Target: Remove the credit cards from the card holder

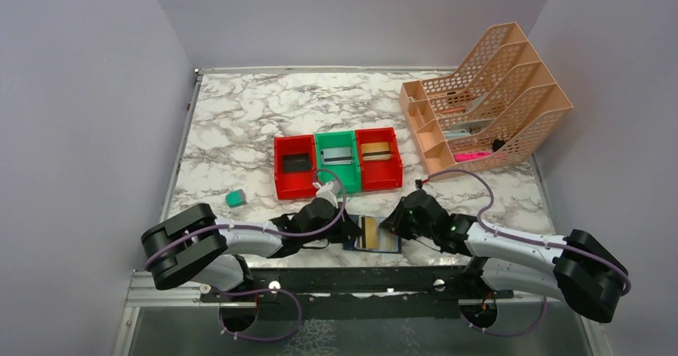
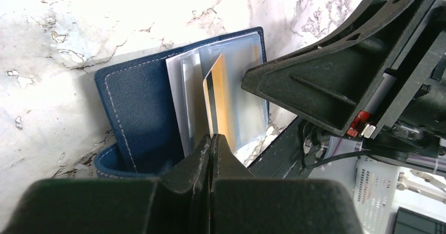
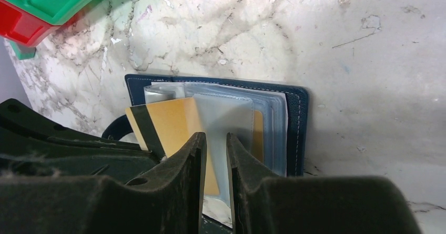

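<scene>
Gripping gold card [image 2: 216, 100] over card holder [image 2: 139, 113], left claw [image 2: 210, 143] clenched, right claw [image 3: 214, 140] ajar

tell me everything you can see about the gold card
The gold card is a thin, stiff, plastic-looking rectangle with a dark stripe along one edge. It sticks partway out of the clear sleeves of the open navy card holder, tilted up off them. The left tool is shut on its near edge. The right tool sits over the sleeves just beside it; whether it touches the card is unclear.

A lab test cell: plain walls [image 1: 80, 132] enclosing a marble-print table [image 1: 240, 124]
</scene>
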`<state>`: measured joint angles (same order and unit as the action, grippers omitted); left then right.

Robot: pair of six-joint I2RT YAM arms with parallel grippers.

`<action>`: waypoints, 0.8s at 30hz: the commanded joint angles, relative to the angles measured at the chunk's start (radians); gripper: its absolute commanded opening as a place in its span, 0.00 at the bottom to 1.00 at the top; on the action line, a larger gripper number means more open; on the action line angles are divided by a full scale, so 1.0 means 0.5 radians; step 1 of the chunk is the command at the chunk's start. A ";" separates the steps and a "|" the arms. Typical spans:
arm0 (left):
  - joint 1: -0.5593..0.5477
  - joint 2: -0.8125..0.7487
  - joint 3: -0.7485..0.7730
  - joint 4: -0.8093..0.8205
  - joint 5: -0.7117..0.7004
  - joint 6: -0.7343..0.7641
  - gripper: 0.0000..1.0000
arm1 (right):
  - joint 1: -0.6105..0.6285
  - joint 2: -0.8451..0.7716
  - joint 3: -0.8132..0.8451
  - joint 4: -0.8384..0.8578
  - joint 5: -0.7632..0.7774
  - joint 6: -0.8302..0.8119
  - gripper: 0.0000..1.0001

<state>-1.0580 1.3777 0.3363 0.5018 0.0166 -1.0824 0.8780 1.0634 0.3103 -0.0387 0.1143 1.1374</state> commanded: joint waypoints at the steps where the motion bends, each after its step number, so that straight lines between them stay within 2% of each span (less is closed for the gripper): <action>1: 0.000 -0.046 0.038 -0.138 -0.047 0.153 0.00 | 0.010 0.017 -0.011 -0.430 0.139 -0.059 0.27; 8: 0.001 -0.065 0.233 -0.494 -0.057 0.325 0.00 | 0.009 -0.065 0.120 -0.501 0.169 -0.134 0.29; 13: 0.000 -0.101 0.289 -0.601 -0.069 0.407 0.00 | 0.010 -0.099 0.222 -0.514 0.149 -0.217 0.31; 19: 0.001 -0.129 0.324 -0.665 -0.078 0.436 0.00 | 0.010 -0.114 0.262 -0.332 -0.049 -0.337 0.32; 24: 0.001 -0.221 0.342 -0.711 -0.095 0.457 0.00 | 0.009 -0.087 0.273 -0.156 -0.197 -0.406 0.38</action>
<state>-1.0580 1.3193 0.4850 0.1978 0.0059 -0.8902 0.8780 1.0191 0.4210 -0.2005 0.0925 0.9855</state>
